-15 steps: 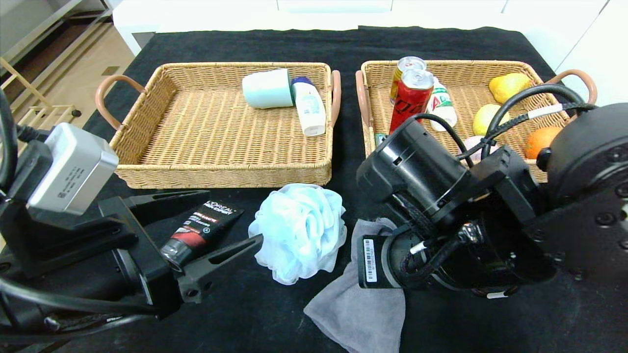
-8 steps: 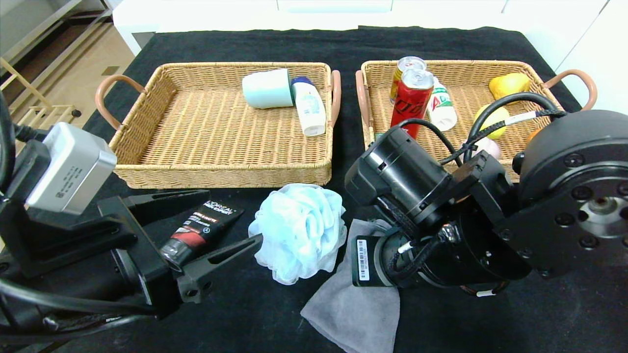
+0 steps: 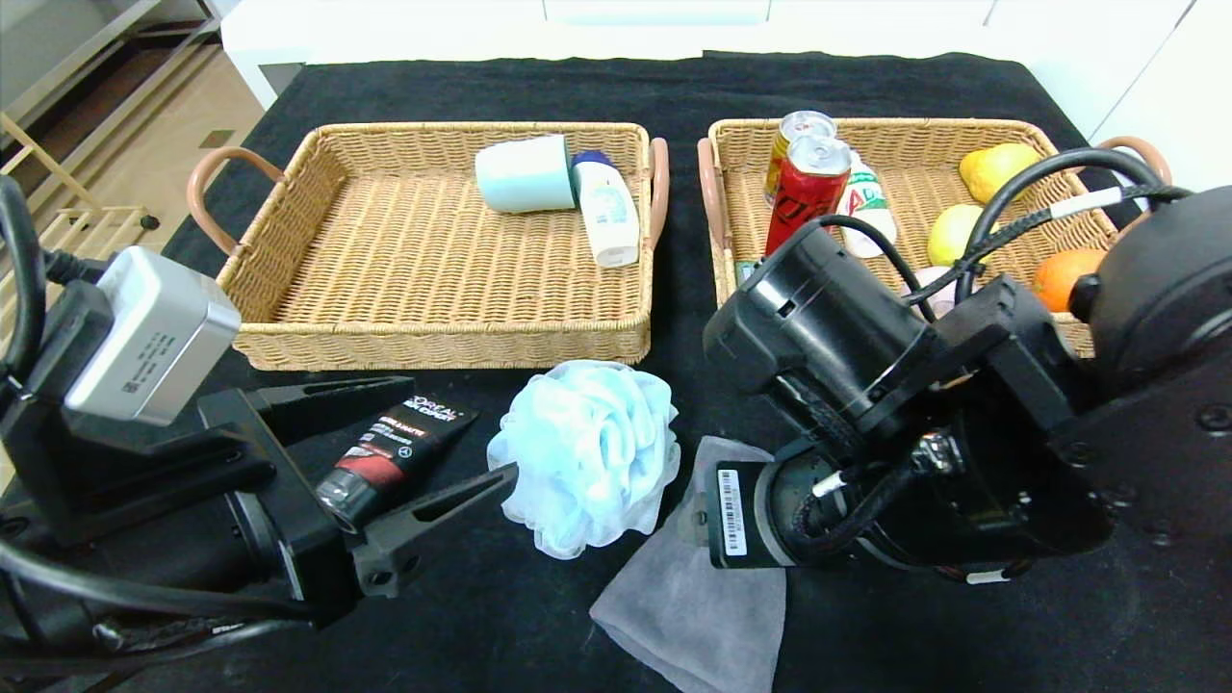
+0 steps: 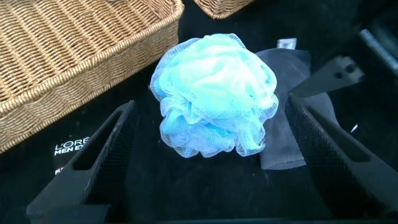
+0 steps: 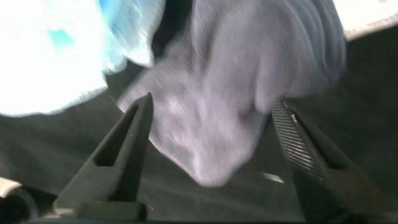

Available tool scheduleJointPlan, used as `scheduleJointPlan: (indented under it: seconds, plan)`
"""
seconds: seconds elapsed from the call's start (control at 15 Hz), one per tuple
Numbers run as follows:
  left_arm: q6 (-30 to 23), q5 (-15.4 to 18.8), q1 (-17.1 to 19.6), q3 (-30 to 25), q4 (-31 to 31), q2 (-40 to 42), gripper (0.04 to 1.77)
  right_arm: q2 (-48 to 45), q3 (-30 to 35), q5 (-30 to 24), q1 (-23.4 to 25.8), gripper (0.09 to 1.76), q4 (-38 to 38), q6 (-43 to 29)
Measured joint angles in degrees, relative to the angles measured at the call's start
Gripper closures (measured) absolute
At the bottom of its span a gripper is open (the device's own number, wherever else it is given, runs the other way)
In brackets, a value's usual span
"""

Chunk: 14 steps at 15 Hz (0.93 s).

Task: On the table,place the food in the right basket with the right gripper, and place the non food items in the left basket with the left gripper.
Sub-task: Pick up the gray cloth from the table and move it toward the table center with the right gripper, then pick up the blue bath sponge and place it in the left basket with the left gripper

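Observation:
A light blue bath pouf (image 3: 582,452) lies on the black table in front of the left basket (image 3: 289,289). A black L'Oreal tube (image 3: 395,448) lies to its left and a grey cloth (image 3: 693,616) to its right. My left gripper (image 3: 460,428) is open and low, its fingers pointing towards the pouf. In the left wrist view the pouf (image 4: 214,93) sits just ahead of the open left gripper (image 4: 210,106). My right gripper (image 5: 212,102) is open over the grey cloth (image 5: 217,112). In the head view it is hidden under my right arm (image 3: 866,385).
The left basket holds a mint cup (image 3: 525,173) and a white bottle (image 3: 606,212). The right basket (image 3: 914,130) holds a red can (image 3: 807,192), a second can, a small bottle, yellow fruit (image 3: 996,166) and an orange (image 3: 1059,274).
My right arm swung left and then back right over the grey cloth, and the cloth's edge shifted a little. The left arm barely moved.

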<state>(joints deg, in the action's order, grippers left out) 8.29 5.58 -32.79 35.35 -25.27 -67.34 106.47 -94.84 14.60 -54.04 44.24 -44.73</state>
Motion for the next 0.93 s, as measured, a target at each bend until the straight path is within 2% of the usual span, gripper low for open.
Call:
scheduleJointPlan:
  seconds: [0.27, 0.4, 0.53, 0.67, 0.8, 0.93]
  plan:
    - [-0.1, 0.0, 0.0, 0.0, 0.2, -0.5, 0.09, -6.3, 0.9, 0.4, 0.2, 0.31, 1.7, 3.6]
    - [-0.1, 0.0, 0.0, 0.0, 0.3, -1.0, 0.09, -10.2, 4.3, 0.7, 0.6, 0.28, 0.7, 7.5]
    - [0.4, -0.2, -0.1, -0.1, 0.4, -1.1, 0.09, -14.4, 11.3, 0.5, 1.3, 0.25, -6.1, 12.5]
    - [0.5, -1.0, -0.1, -0.1, 0.3, -1.2, 0.09, -18.6, 20.9, -1.2, 2.3, 0.22, -18.5, 19.0]
    - [0.7, -1.8, -0.1, -0.1, 0.3, -1.3, 0.09, -22.6, 30.6, -6.4, 4.8, 0.20, -30.9, 27.9]
    - [0.8, -1.9, -0.1, -0.1, 0.5, -1.3, 0.09, -26.6, 39.0, -15.8, 10.4, 0.19, -40.9, 37.4]
